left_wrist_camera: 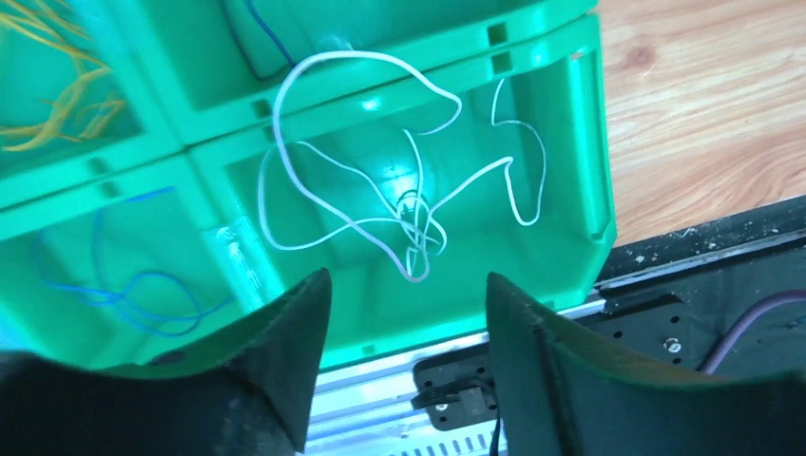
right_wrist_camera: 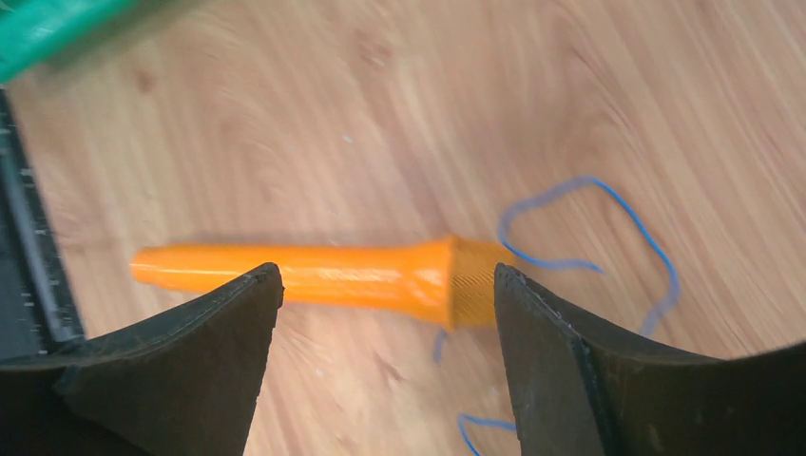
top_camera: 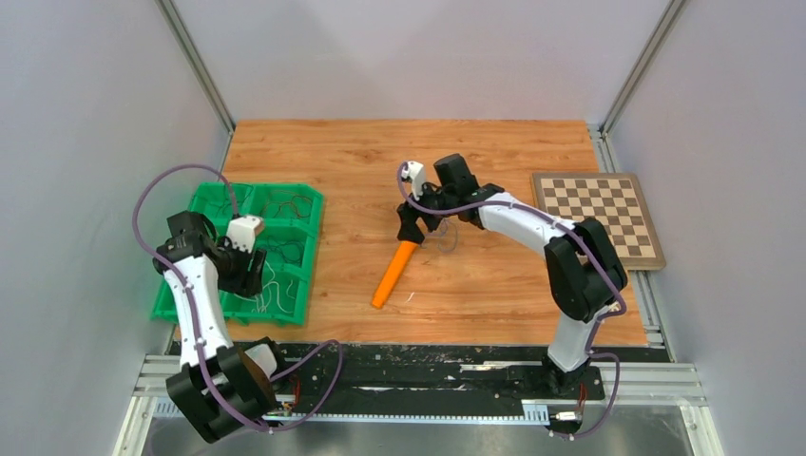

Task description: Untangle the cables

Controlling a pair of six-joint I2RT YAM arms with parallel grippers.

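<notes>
Blue cable [right_wrist_camera: 561, 263] partly behind orange microphone [right_wrist_camera: 333, 275]; yellow cables [left_wrist_camera: 59, 109] edge-cropped.

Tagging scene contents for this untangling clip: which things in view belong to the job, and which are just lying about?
Job: white cable, blue cables and yellow cables, all in the green compartment tray; loose blue cable by the orange microphone.
Lying about: orange microphone, chessboard.
</notes>
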